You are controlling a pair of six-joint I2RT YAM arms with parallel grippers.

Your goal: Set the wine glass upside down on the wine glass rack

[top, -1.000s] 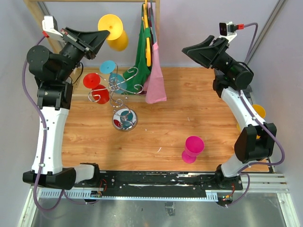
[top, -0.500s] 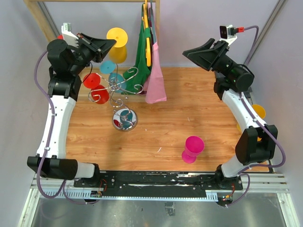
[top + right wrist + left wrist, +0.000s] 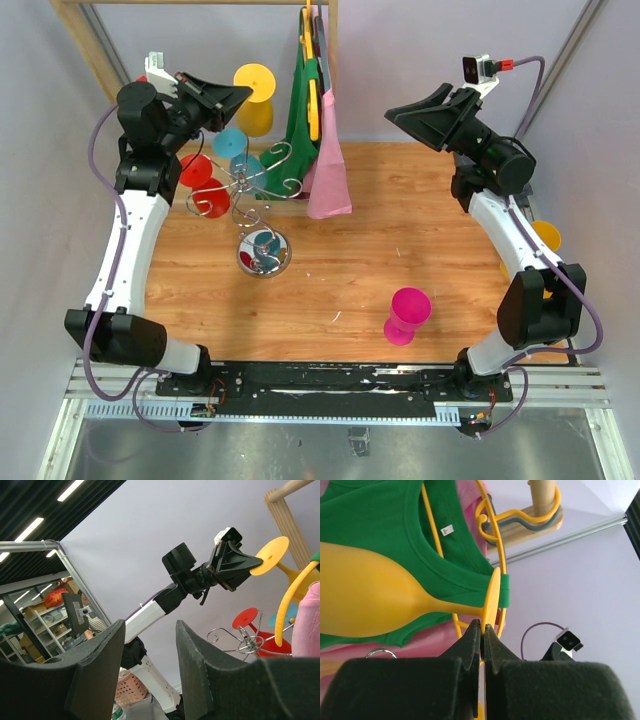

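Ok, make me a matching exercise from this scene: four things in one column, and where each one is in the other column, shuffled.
Things:
1. yellow wine glass
2. magenta wine glass
3. red wine glass
4. green shirt

Places:
A. standing alone on the table
B. hanging from the wooden rail
C. foot pinched in the left gripper
D. hung on the wine glass rack

Pairs: 1-C; 2-A; 3-D; 4-B

Pale lilac walls [image 3: 420, 40] enclose a wooden table [image 3: 400, 240]; a wooden frame [image 3: 285, 515] stands behind; strip lights [image 3: 30, 529] cross a dark ceiling [image 3: 30, 495].
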